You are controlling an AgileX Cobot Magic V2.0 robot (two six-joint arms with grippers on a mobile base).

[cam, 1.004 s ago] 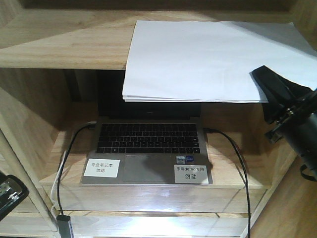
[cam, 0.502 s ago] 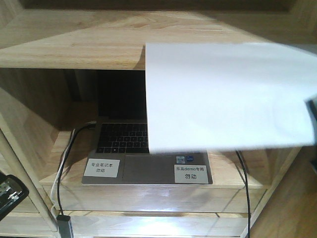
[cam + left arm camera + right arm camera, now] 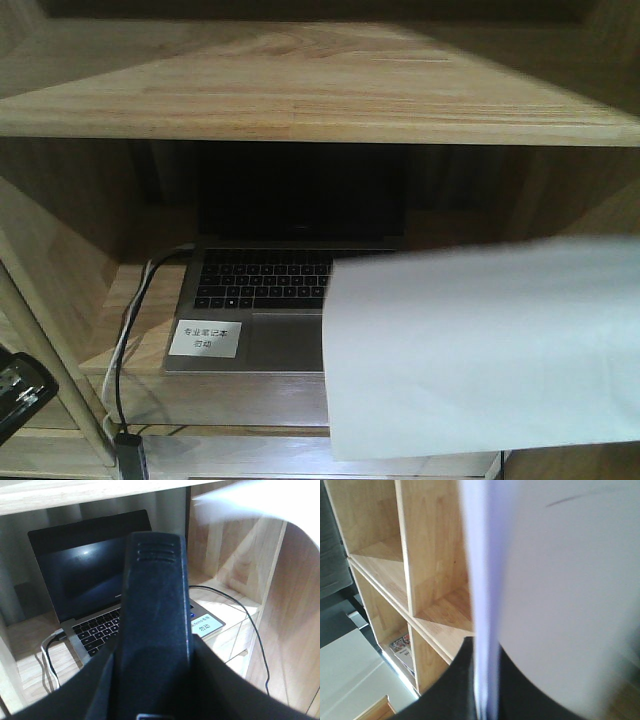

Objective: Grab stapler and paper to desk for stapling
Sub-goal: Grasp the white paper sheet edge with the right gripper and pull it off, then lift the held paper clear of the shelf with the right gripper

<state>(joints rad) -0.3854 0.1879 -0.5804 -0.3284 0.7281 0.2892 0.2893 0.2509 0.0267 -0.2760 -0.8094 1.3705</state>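
Observation:
The black stapler (image 3: pixel 152 595) fills the middle of the left wrist view, and my left gripper (image 3: pixel 155 680) is shut on it. Its end also shows at the lower left edge of the front view (image 3: pixel 20 390). The white paper (image 3: pixel 480 350) hangs blurred at the lower right of the front view, covering the laptop's right half. My right gripper (image 3: pixel 485 690) is shut on the paper's edge (image 3: pixel 560 590). A corner of the paper shows at the top right of the left wrist view (image 3: pixel 250 502). The desk is out of view.
An open laptop (image 3: pixel 260 290) sits in a compartment of the light-wood shelf unit (image 3: pixel 300 90), with cables (image 3: pixel 125 340) at its left side. The right wrist view shows more shelf compartments (image 3: pixel 430 555) and magazines (image 3: pixel 402 645) low down.
The paper has come off the top shelf board and dropped down and to the right, in front of the laptop. The right gripper has left the front view. The stapler has stayed put.

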